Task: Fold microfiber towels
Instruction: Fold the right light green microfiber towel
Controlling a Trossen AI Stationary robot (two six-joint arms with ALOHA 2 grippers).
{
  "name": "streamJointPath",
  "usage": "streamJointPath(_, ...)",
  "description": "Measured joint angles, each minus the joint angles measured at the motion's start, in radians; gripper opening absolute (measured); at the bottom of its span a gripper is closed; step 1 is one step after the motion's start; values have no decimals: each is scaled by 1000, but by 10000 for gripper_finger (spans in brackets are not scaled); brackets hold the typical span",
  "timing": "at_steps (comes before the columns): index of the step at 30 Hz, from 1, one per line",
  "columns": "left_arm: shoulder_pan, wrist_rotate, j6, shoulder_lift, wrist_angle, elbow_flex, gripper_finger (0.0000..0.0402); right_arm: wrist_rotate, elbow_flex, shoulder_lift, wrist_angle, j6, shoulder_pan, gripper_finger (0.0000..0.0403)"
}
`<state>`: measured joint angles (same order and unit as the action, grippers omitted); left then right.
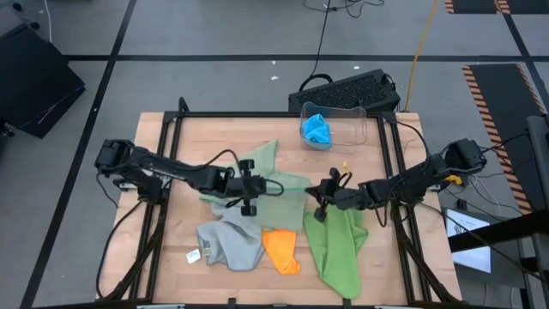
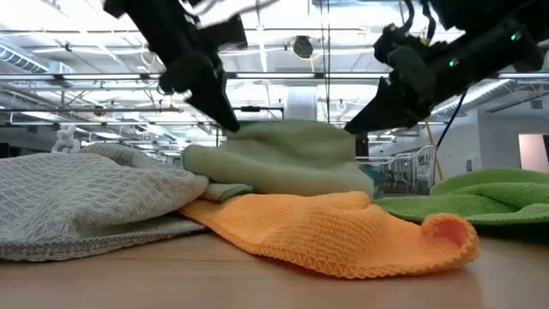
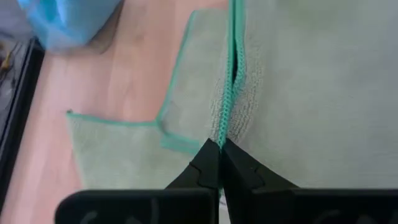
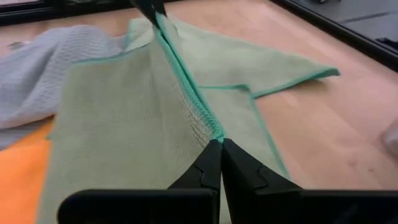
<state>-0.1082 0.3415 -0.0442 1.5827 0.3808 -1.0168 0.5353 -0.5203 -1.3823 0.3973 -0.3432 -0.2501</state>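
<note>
Above mid-table, left tool (image 3: 219, 149) and right tool (image 4: 220, 148) each pinch the sage green towel's (image 1: 276, 174) edge.

My left gripper (image 1: 250, 188) and right gripper (image 1: 319, 194) are pinching opposite ends of one towel (image 1: 273, 176) at table (image 1: 171, 249) centre. Three more towels (image 1: 283, 251) are lying in front, bin (image 1: 341, 123) behind.

Five towels: one sage green (image 1: 273, 176), one grey (image 1: 228, 245), one orange (image 1: 280, 250), one lime green (image 1: 338, 249), one blue (image 1: 316, 130)
</note>
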Motion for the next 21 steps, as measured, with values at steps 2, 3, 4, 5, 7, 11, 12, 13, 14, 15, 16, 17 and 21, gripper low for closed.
streamJointPath(2, 27, -5, -11, 24, -9, 0, 9, -53, 11, 0, 38, 13, 27, 0)
streamJointPath(3, 37, -16, -18, 36, -18, 0, 13, -76, 13, 0, 46, 13, 37, 0)
streamJointPath(4, 47, -23, -26, 45, -24, 0, 15, -94, 14, 0, 47, 10, 45, 0)
streamJointPath(5, 54, -24, -33, 57, -31, 0, 16, -94, 14, 0, 47, 6, 49, 0)
streamJointPath(7, 67, -25, -54, 73, -54, 0, 12, -92, 14, 0, 38, -6, 52, 0)
streamJointPath(11, 96, -25, -79, 85, -68, 0, 6, -87, 14, 0, 22, -22, 54, 0)
streamJointPath(12, 104, -25, -80, 85, -72, 0, 9, -81, 14, 0, 18, -21, 58, 0)
streamJointPath(13, 111, -25, -82, 85, -82, 0, 14, -67, 14, -1, 14, -21, 62, 0)
streamJointPath(14, 117, -25, -83, 85, -94, 0, 17, -62, 14, -2, 8, -21, 67, 1)
streamJointPath(15, 123, -25, -83, 85, -99, 0, 20, -62, 14, -2, 7, -19, 71, 2)
streamJointPath(16, 128, -25, -86, 85, -98, 0, 22, -62, 14, -2, 8, -19, 76, 5)
streamJointPath(17, 132, -26, -92, 85, -95, 0, 23, -63, 14, -2, 10, -18, 81, 9)
streamJointPath(21, 143, -34, -101, 85, -93, 0, 25, -64, 14, -2, 10, -12, 90, 25)
